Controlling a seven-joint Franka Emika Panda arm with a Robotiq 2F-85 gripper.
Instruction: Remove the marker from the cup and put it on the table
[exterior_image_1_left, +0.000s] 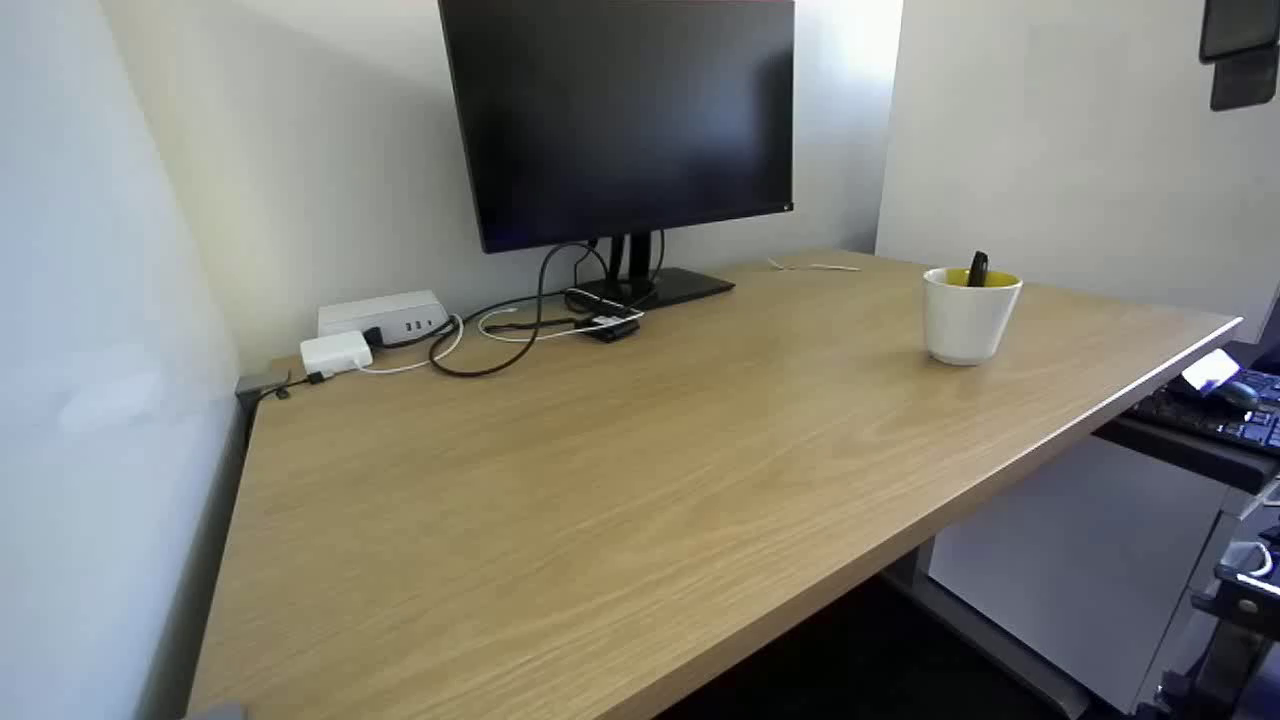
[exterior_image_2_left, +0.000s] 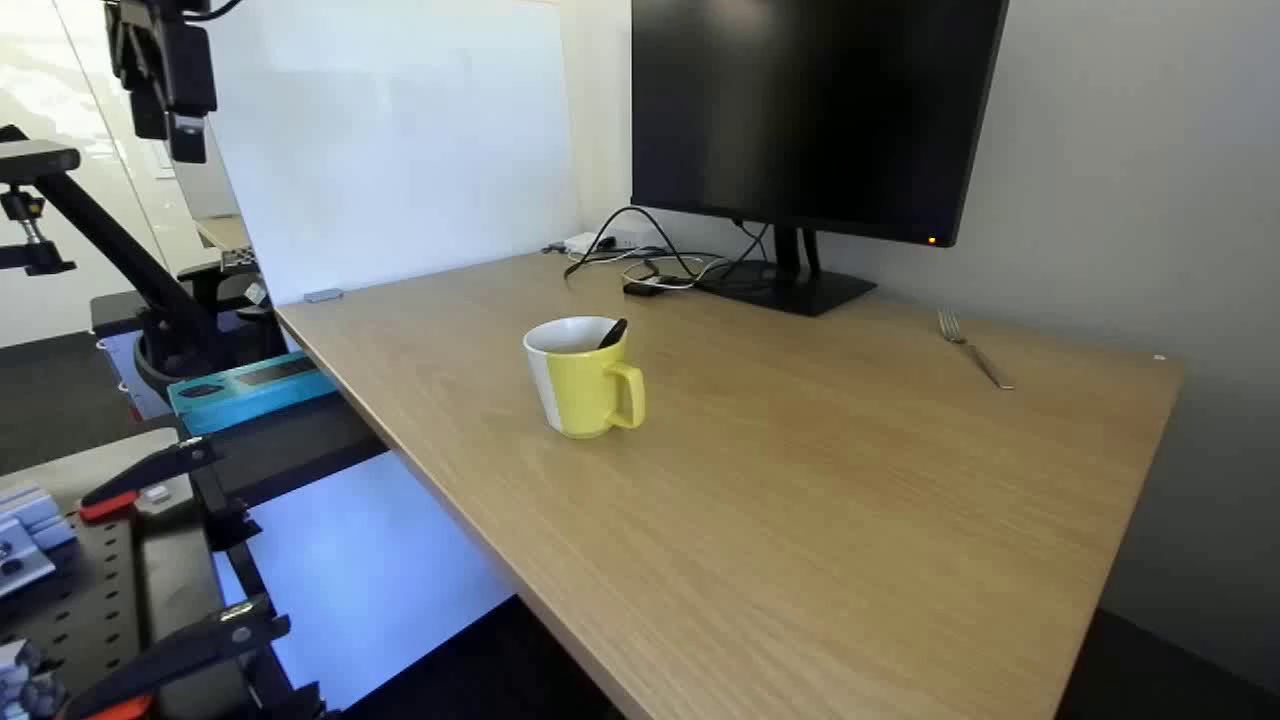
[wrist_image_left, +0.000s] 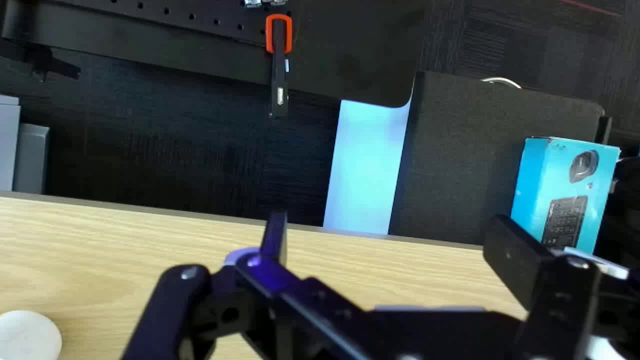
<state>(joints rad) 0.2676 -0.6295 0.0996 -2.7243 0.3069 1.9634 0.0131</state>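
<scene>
Fingers (wrist_image_left: 517, 262), low in the wrist view, are spread wide, empty; reaching seems in hand, alignment above the marker (exterior_image_1_left: 978, 269) in the cup (exterior_image_1_left: 964, 322) being needed.

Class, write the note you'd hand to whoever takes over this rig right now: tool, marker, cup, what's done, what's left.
Tool: open, holding nothing, away from the cup.
Marker: leaning inside the cup, dark end poking out.
Cup: upright on the table.
Done: no removal yet.
Left: grip the marker, lift it out, lay it on the table.
</scene>
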